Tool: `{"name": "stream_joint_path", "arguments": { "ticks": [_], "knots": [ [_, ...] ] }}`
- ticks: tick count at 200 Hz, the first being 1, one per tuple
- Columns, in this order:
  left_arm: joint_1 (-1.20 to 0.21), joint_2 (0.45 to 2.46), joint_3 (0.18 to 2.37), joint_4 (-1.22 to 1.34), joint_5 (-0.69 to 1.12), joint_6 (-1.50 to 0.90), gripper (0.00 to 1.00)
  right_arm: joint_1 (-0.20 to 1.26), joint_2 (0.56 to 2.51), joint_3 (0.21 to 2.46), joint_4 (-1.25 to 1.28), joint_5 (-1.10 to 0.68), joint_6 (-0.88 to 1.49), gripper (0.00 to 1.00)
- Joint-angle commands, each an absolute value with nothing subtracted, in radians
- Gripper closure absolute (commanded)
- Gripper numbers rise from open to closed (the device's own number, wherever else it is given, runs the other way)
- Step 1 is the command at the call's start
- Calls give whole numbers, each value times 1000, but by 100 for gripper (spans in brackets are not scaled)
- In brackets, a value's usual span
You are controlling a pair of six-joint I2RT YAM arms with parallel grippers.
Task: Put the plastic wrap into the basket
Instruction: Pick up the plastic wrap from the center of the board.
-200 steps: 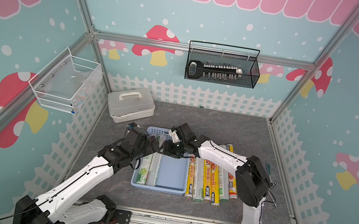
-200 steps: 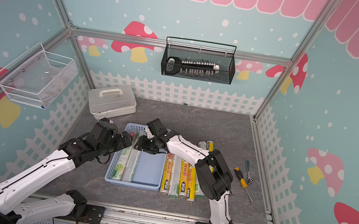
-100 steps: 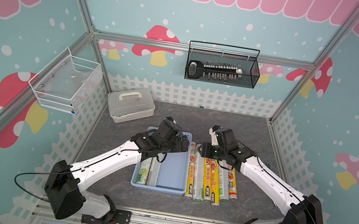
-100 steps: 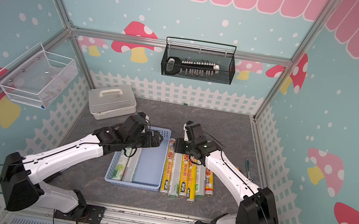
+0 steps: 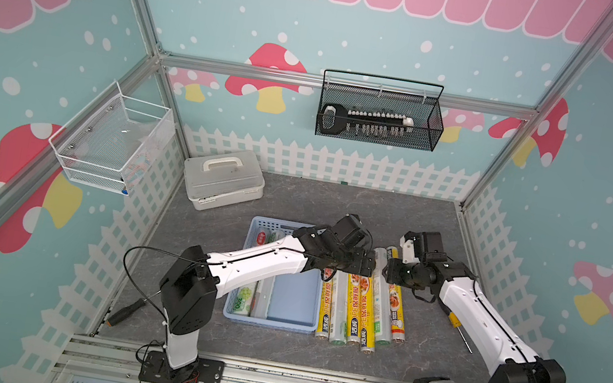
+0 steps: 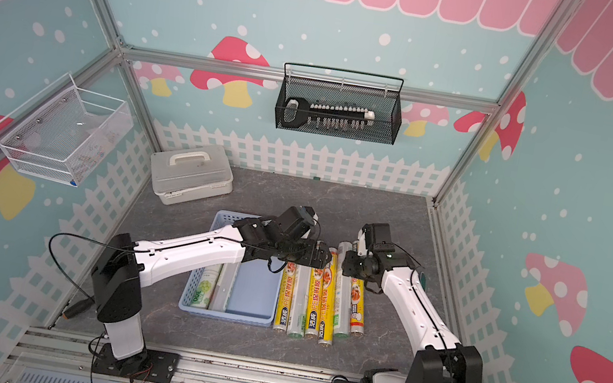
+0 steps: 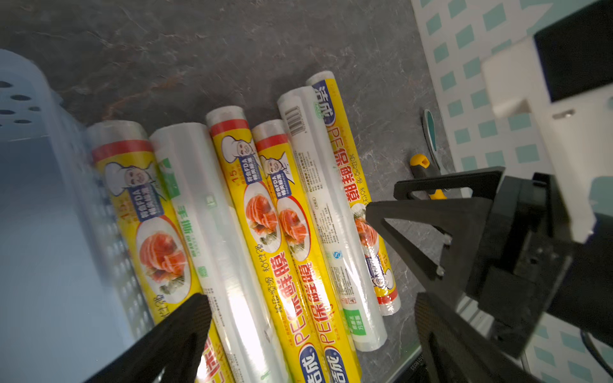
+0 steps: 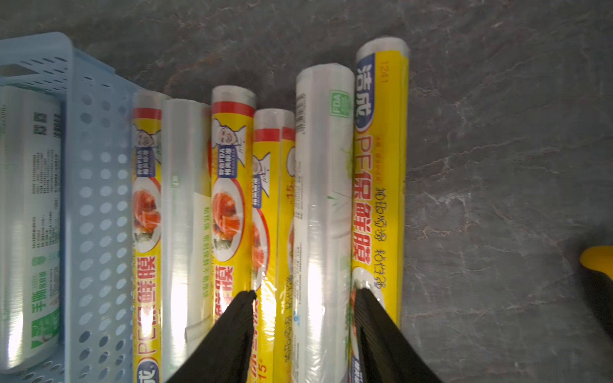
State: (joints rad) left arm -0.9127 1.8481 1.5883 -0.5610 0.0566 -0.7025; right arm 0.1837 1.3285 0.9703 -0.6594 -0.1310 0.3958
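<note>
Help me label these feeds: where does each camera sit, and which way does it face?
Both top views: high at the front, looking down at the floor; left arm and right arm show whole.
Left wrist: on the left arm, looking down at the rolls; left gripper open, right gripper in view.
Right wrist: on the right arm, down onto the rolls; only its own gripper.
Shared: both wrist views show basket and screwdriver.

Pose: left arm (image 5: 254, 264) extends toward 2 o'clock; left gripper (image 5: 366, 263) points to 3 o'clock, jaws wide apart; right arm (image 5: 478, 314) extends toward 10 o'clock; right gripper (image 5: 388, 271) points to 9 o'clock, jaws narrowly apart. Gripper tips near, not touching.
</note>
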Motion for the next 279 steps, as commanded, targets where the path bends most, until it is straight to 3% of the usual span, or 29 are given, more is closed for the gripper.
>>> {"name": "stream_joint_path", "arguments": {
  "ticks": [1, 65, 225, 279],
  "knots": [
    [-926, 1913, 1669, -599, 117, -677, 1, 118, 1358, 963, -710, -189, 314, 49],
    [-983, 2089, 1896, -740, 88, -655, 1, 67, 1474, 993, -767, -130, 226, 51],
    [-977, 2104, 1905, -760, 37, -669, 1, 68, 1709, 1086, -752, -112, 186, 53],
    [-977, 2109, 1910, -761, 45, -669, 1, 67, 1740, 1096, -767, -42, 189, 46]
  ]
}}
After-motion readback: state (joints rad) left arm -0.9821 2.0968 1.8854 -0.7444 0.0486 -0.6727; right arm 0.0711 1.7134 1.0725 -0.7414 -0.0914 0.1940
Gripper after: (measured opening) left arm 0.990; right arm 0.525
